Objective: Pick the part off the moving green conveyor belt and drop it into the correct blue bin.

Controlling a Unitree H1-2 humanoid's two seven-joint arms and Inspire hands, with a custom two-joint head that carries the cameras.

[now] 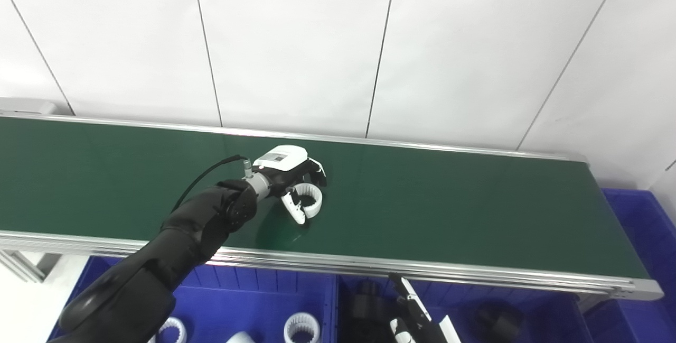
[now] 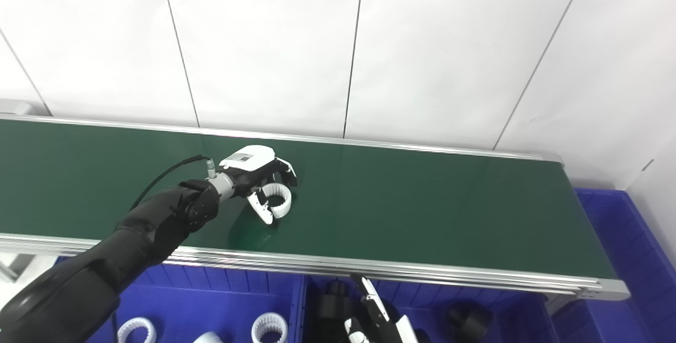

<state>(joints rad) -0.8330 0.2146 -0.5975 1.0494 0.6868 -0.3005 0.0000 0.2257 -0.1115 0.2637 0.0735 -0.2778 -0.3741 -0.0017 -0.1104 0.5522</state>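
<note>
**Now the left hand closes on the white ring**

Here the left hand [image 1: 296, 184] is out over the middle of the green belt [image 1: 449, 211], a bit left of the frame's centre. Its fingers [image 1: 317, 167] curl over the far side of a white ring [image 1: 311, 198], and its thumb [image 1: 293, 209] sits on the near side. So the ring is between them, and the hand looks closed around it. The ring is already lifted off the belt. The hand comes at it from the side, maybe because a ring is easy to pinch across its round wall.

The right hand [image 2: 377, 316] waits low at the bottom of the frame, in front of the belt. It holds nothing that I can see. Only its top part shows, so I cannot tell how far open it is.

Below the belt are blue bins. The bin at the lower left [image 1: 248, 285] has white rings [image 1: 302, 327] in it, just like the one in the left hand. The bin to its right [image 1: 549, 311] has black parts [image 1: 496, 321]. So the white ring likely belongs in the lower left bin. Another blue bin [image 1: 641, 226] sits at the right end of the belt.

The silver rail [image 1: 369, 265] at the near edge of the belt lies between the ring and the bins. The hand will likely need to lift the ring over it.
</note>
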